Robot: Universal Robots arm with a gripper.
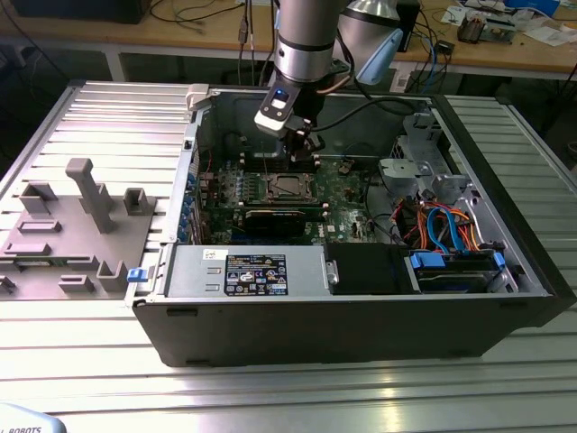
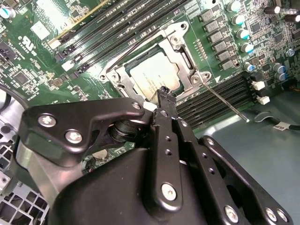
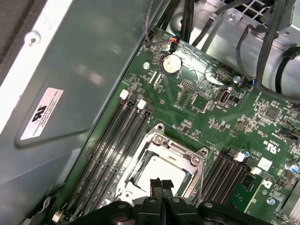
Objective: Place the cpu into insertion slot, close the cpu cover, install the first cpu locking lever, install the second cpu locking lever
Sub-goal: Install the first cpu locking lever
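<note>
Claw [image 3: 160, 183] pinched together, silvery cpu [image 3: 150, 169] seated, cpu cover [image 3: 176, 149] flat

The cpu [image 2: 154, 75] lies within the cover's [image 2: 182, 44] opening on the board [image 2: 28, 89], with memory slots [image 2: 112, 28] on both sides. My gripper [image 3: 161, 185] hangs just above the cover's edge, inside the case [image 1: 361, 334].

A black-and-blue printed label [image 1: 256, 274] sits on the silver power supply box [image 1: 194, 271] in the exterior view; I cannot read its lines. In the first wrist view, a white sticker [image 3: 41, 114] with a black certification mark and fine print lies on the grey case wall [image 3: 93, 70]. White printed safety marks [image 3: 273, 146] [image 2: 26, 41] stand on the green circuit board [image 3: 206, 117] in both wrist views. A small white tag [image 2: 280, 125] carries tiny unreadable print.
</note>
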